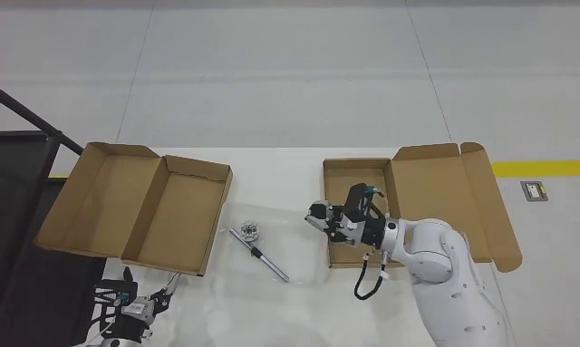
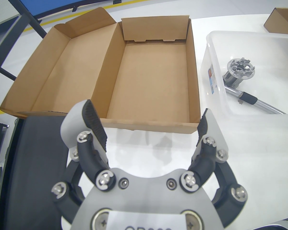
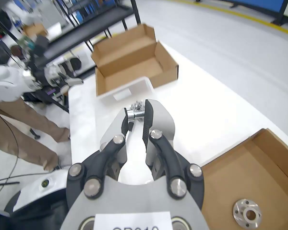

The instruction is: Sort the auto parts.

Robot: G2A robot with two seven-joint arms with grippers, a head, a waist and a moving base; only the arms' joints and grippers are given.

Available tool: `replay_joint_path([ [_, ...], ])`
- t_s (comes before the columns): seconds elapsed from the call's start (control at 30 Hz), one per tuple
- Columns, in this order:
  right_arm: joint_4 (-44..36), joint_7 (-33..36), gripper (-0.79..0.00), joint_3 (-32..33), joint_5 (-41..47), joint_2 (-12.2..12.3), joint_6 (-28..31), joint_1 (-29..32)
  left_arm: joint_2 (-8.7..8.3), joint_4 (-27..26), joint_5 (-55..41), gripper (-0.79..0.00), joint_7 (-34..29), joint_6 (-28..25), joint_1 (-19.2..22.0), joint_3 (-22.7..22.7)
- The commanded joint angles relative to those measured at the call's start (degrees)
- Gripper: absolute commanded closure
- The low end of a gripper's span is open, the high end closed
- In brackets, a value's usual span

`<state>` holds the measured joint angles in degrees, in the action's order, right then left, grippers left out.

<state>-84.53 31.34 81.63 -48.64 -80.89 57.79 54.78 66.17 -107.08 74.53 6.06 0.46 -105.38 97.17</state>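
right gripper (image 3: 136,116) is clamping a bolt (image 3: 134,114) at its tips, bolt axis running pad to pad. right box (image 3: 266,168) is lying just behind and below it, flange (image 3: 247,213) inside. left gripper (image 2: 144,123) is sitting wide open, well apart from that box.

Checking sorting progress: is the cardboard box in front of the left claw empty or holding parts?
Empty. In the left wrist view the cardboard box has a bare floor, no parts inside.
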Motion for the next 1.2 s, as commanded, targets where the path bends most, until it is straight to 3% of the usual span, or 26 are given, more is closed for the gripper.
replay_joint_path([
  [0.0, 0.7, -0.9, 0.000, -0.3, 1.2, 0.6, 0.2, -0.3, 0.00, 0.0, 0.0, -0.785, 0.0, 0.0, 0.0, 0.0],
  [0.07, 2.0, 0.9, 0.000, 0.2, -1.5, 1.1, -1.4, -1.0, 0.00, 0.0, 0.0, -0.785, 0.0, 0.0, 0.0, 0.0],
  [0.23, -0.3, 10.2, 0.000, -1.0, -12.2, 1.5, -18.9, -1.5, 0.00, 0.0, 0.0, -0.785, 0.0, 0.0, 0.0, 0.0],
  [0.4, 0.2, 20.5, 0.000, -3.7, -21.9, 1.7, -31.8, -3.1, 0.00, 0.0, 0.0, -0.785, 0.0, 0.0, 0.0, 0.0],
  [0.6, 6.5, 27.1, 0.000, -7.1, -26.8, 1.6, -37.2, -6.4, 0.00, 0.0, 0.0, -0.785, 0.0, 0.0, 0.0, 0.0],
  [0.83, 15.5, 29.5, 0.000, -10.6, -28.5, 1.1, -40.9, -10.8, 0.00, 0.0, 0.0, -0.785, 0.0, 0.0, 0.0, 0.0],
  [1.17, 19.9, 29.8, -0.240, -12.7, -28.9, 0.7, -43.6, -13.4, 0.00, 0.0, 0.0, -0.785, 0.0, 0.0, 0.0, 0.0],
])
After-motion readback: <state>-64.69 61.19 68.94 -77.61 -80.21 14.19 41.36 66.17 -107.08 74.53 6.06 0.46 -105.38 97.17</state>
